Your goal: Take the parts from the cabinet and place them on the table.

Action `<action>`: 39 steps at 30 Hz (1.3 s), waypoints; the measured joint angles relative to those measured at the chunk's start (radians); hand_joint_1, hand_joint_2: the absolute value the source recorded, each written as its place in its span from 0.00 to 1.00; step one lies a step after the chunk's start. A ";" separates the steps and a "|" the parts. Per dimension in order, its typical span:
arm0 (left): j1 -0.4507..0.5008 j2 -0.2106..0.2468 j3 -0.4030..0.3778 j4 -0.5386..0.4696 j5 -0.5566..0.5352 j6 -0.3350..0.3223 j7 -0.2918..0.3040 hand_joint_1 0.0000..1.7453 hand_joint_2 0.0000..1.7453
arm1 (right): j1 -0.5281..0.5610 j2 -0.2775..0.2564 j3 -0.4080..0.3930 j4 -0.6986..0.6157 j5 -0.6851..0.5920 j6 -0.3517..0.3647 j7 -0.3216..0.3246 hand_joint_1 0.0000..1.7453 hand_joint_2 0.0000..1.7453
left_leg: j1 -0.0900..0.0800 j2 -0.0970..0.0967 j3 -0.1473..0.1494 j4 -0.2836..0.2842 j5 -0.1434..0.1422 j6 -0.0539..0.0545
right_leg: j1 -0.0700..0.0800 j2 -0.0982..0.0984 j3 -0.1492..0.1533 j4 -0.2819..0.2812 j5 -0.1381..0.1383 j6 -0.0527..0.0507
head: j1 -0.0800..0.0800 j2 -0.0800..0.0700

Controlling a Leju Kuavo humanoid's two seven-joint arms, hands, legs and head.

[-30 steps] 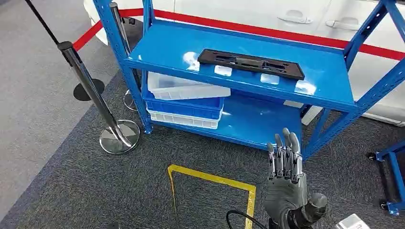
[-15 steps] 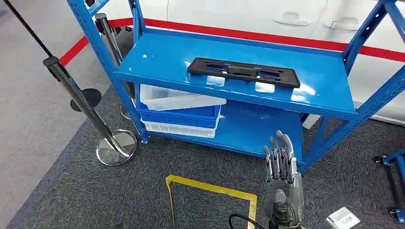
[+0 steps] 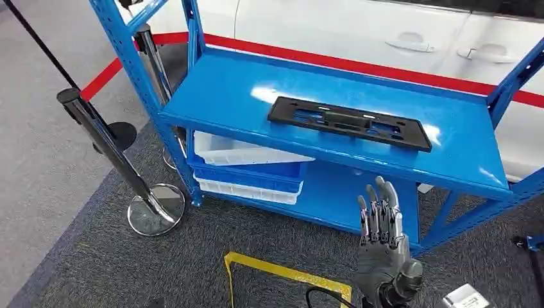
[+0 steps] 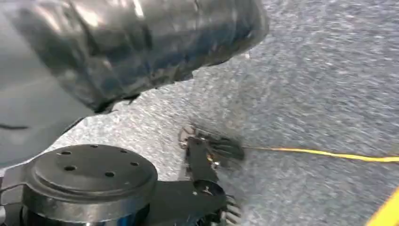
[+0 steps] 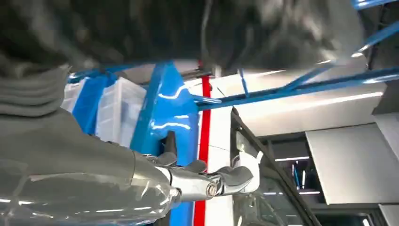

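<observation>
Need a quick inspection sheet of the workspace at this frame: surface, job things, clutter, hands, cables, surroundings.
Surface: blue shelf rack, glossy top shelf; table nothing seen.
Job's things: long black part flat on the top shelf, untouched.
Clutter: stacked white and blue bins on the lower shelf.
Hands: right hand raised in front of the rack, fingers straight, holding nothing; left hand cannot tell.
Cables: black cable by the right arm.
Surroundings: grey carpet, yellow floor tape, barrier post, white car behind.

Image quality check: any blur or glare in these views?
Head view: sharp, with ceiling-light glare on the blue shelf beside the black part. Left wrist view: motion-blurred carpet. Right wrist view: soft, streaky highlights on the blue frame behind the right robot hand.
</observation>
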 joint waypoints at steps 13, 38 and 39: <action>-0.014 -0.007 -0.013 0.000 -0.005 0.007 0.015 0.00 0.00 | 0.010 0.000 -0.008 0.002 -0.055 0.000 -0.054 0.00 0.00 | 0.013 0.005 -0.207 0.323 -0.165 -0.053 | 0.005 0.008 0.121 -0.167 0.156 -0.058 | -0.004 0.000; -0.015 -0.009 -0.019 0.000 0.001 -0.093 0.067 0.00 0.00 | -0.075 -0.001 0.012 0.041 -0.091 0.070 0.072 0.00 0.00 | 0.003 0.001 -0.159 0.055 0.080 -0.036 | -0.001 0.003 0.126 -0.167 0.141 -0.032 | -0.001 0.000; -0.015 -0.009 -0.022 0.000 -0.001 -0.099 0.063 0.00 0.00 | -0.101 0.000 0.024 0.045 -0.061 0.090 0.097 0.00 0.00 | 0.003 0.002 -0.174 0.094 0.056 -0.043 | -0.001 0.003 0.127 -0.168 0.142 -0.037 | -0.008 0.000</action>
